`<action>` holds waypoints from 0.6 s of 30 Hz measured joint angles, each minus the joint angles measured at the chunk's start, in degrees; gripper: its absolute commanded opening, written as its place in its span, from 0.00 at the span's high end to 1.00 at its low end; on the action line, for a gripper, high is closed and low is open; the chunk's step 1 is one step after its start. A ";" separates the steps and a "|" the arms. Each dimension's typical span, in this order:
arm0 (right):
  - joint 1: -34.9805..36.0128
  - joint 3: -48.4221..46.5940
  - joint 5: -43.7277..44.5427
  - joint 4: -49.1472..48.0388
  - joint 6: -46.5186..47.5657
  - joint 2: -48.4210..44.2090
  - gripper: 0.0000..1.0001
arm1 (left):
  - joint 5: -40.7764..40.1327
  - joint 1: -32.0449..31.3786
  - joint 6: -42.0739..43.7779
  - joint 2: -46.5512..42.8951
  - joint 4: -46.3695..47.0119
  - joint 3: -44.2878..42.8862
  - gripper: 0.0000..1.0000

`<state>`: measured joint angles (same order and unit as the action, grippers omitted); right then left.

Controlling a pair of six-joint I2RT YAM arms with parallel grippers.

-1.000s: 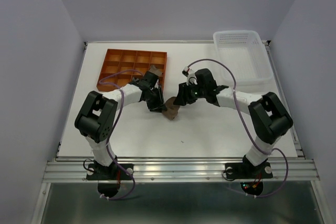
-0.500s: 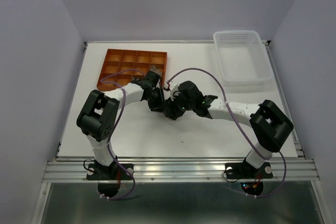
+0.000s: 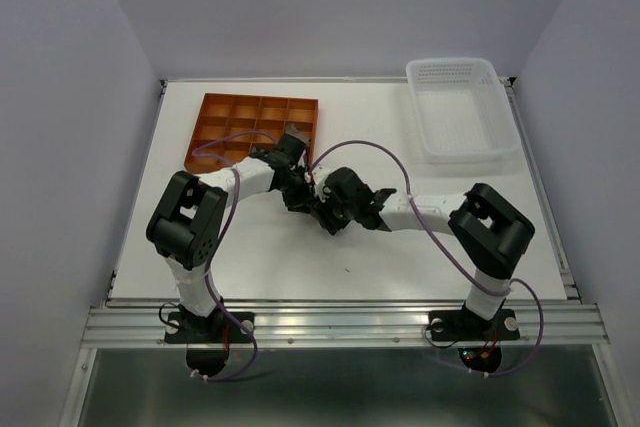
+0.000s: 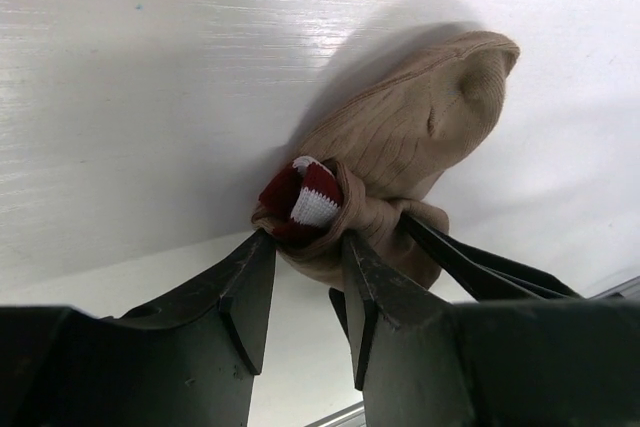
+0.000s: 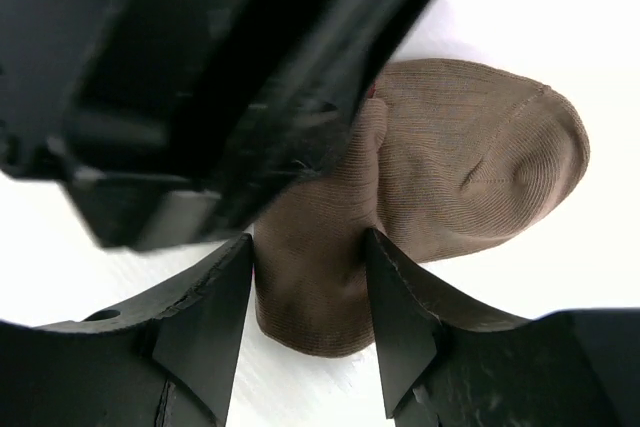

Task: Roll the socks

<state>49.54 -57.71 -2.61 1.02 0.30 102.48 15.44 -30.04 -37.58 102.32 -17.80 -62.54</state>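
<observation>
1. Right gripper [image 5: 310,297] had swung in against the left gripper [image 4: 305,267]; only the left pinched the sock [image 4: 420,137].
2. Ribbed tan knit, bunched round, red-white stripe seemingly tucked inside; it lay on the white table [image 3: 400,247].

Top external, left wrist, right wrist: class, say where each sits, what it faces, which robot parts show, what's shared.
Top external: above and behind the bases, facing the table; both arms show.
Left wrist: on the left arm, facing the tan sock; left gripper shows.
Right wrist: on the right arm, facing that sock; right gripper shows.
Wrist views share the sock.
</observation>
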 measured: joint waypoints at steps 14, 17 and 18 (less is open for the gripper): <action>6.16 -0.76 16.55 -0.59 1.31 1.86 0.69 | 1.11 0.15 0.07 0.02 -0.42 -0.90 0.53; 6.16 -0.76 15.63 -0.57 0.15 1.70 0.70 | 1.01 0.28 0.07 -0.07 -0.68 -0.94 0.51; 6.10 -0.76 15.26 -0.57 -0.22 1.68 0.71 | 0.94 0.42 0.07 -0.22 -0.85 -0.94 0.51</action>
<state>55.64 -58.48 12.64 0.45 0.08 104.16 16.38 -29.63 -37.52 102.10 -18.65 -63.48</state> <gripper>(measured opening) 0.313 0.479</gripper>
